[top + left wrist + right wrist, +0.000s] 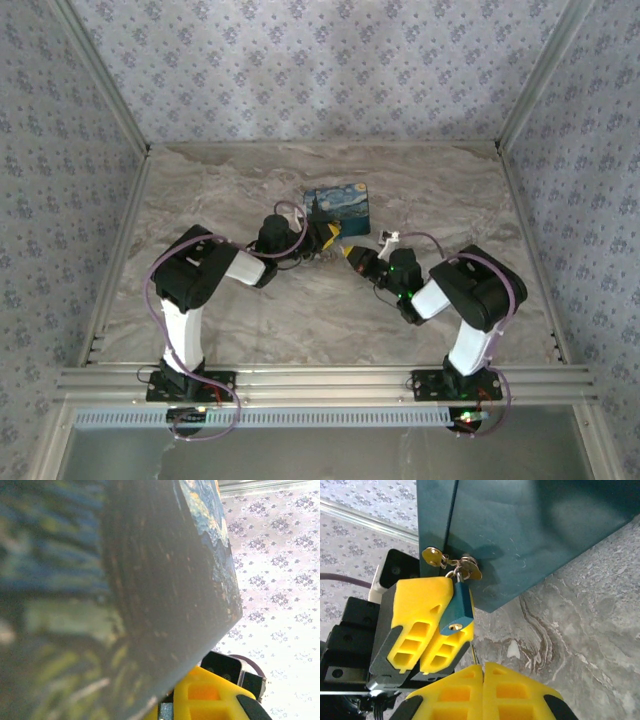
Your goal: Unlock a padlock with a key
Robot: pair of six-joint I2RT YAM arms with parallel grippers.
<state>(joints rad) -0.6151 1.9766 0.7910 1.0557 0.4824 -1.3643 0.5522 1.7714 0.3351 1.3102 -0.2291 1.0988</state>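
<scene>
Padlock (456, 605) hanging on closed blue tin's (530, 530) clasp, over marbled surface (580, 630), long axis hanging down, brass keyhole end facing right end effector (483, 675), closed on the key, left end effector (422, 600) closed, touching padlock's side

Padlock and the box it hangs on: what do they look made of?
Padlock: likely metal, with a smooth blue-painted body and a brass-coloured keyhole end with a glint. Box: probably painted tin, satin blue-green, with faint scuffs and soft reflections.

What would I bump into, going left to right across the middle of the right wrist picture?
The left arm's yellow fingers -> the little blue padlock -> the grey marble table.
</scene>
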